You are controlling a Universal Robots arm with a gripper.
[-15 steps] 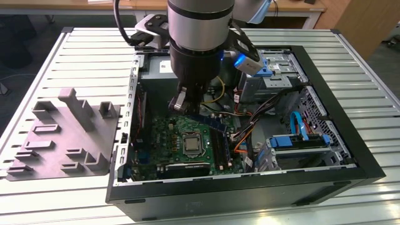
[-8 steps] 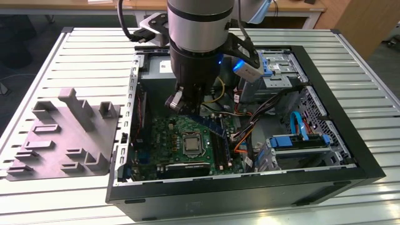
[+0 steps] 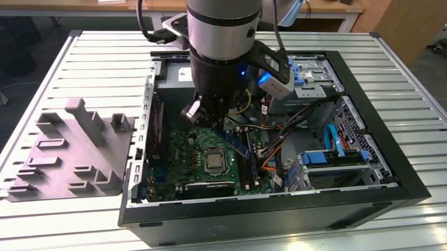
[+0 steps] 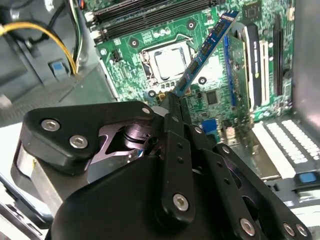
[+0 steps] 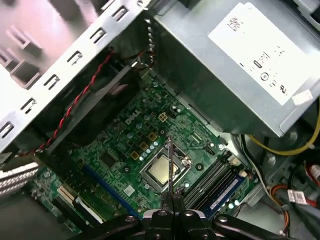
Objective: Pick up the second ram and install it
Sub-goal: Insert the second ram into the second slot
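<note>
Gripper: the arm's black 2-finger gripper [image 4: 175, 100] hangs inside the open black desktop computer case [image 3: 279, 214], above the green motherboard [image 3: 196, 146].
Jaws: pressed together on 1 end of the stick, pinching its flat faces.
Stick: the second ram [image 4: 206, 49], a long, thin, flat dark circuit stick with a blue label, juts out from the fingertips. It is in the air, tilted, and touches nothing but the gripper. In the first wrist view it shows edge-on as a thin dark line.
Below the stick: the square silver processor socket [image 5: 162, 170], with the long black memory slots [image 5: 207, 182] just beside it.
Slots: 1 of them appears to hold a blue-labelled stick already, though the angle is too shallow to be sure.
Power supply: a grey metal box [image 5: 235, 60] at the far end of the case.
Fixture: a grey plastic fixture with upright blocks [image 3: 70, 151] lies on the white slatted metal table [image 3: 391, 63], at the exterior view's left of the case, well apart from the gripper.
Cables: a yellow cable [image 4: 40, 27] near the power supply.
</note>
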